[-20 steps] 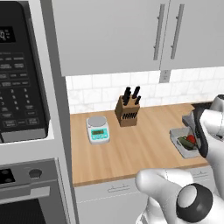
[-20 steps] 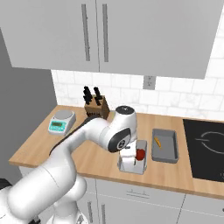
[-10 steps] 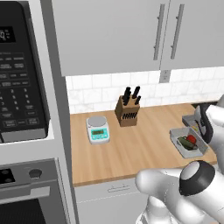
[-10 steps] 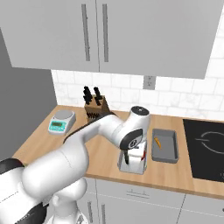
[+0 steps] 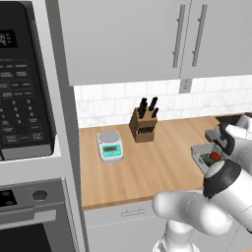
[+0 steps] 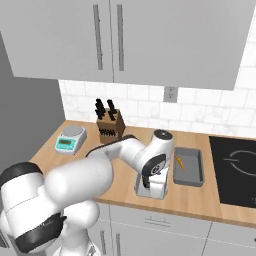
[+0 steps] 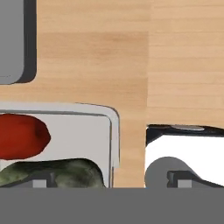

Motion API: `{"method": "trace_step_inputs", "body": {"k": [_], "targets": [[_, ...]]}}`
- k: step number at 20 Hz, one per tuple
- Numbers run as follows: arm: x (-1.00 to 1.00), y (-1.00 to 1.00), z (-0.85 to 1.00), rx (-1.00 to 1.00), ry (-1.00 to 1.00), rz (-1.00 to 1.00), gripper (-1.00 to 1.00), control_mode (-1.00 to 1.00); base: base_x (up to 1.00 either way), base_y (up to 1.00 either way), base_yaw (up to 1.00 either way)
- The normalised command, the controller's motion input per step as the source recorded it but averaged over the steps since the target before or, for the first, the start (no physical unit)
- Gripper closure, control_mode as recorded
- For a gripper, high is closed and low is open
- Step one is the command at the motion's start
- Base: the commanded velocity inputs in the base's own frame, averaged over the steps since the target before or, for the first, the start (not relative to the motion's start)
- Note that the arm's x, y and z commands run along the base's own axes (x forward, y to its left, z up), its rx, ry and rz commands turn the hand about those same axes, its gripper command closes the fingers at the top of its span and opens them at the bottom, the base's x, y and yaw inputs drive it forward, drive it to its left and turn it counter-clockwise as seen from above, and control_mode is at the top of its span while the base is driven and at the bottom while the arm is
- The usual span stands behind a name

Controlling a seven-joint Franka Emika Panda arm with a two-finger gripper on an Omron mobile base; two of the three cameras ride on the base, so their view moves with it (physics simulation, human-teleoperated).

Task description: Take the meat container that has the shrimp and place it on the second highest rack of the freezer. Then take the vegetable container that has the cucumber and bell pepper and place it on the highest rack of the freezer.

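We find bare wooden counter (image 7: 109, 57) beyond the end effector (image 7: 109, 181), which hangs low with its jaws spread wide, gripping nothing. The pale vegetable container (image 7: 111, 131) sits directly under it, one rim wall lying between the fingertips; bell pepper (image 7: 19, 135) and cucumber (image 7: 52, 173) lie inside, just beside one fingertip. The dark-grey meat container (image 6: 188, 166) with the shrimp (image 6: 180, 163) stands near, alongside.
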Motion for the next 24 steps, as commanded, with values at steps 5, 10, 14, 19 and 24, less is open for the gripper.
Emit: {"method": "trace_step_inputs", "body": {"k": [5,10,14,19,24], "targets": [[0.24,0.0,-0.22,0.0,0.0,0.0,-1.0,-1.0,0.0,0.0,0.0],[0.1,0.0,-0.32,0.0,0.0,0.0,-1.0,-1.0,0.0,0.0,0.0],[0.04,0.0,-0.34,0.0,0.0,0.0,-1.0,-1.0,0.0,0.0,0.0],[0.02,0.0,-0.23,0.0,0.0,0.0,-1.0,-1.0,0.0,0.0,0.0],[0.03,0.0,-0.16,0.0,0.0,0.0,-1.0,-1.0,0.0,0.0,0.0]]}}
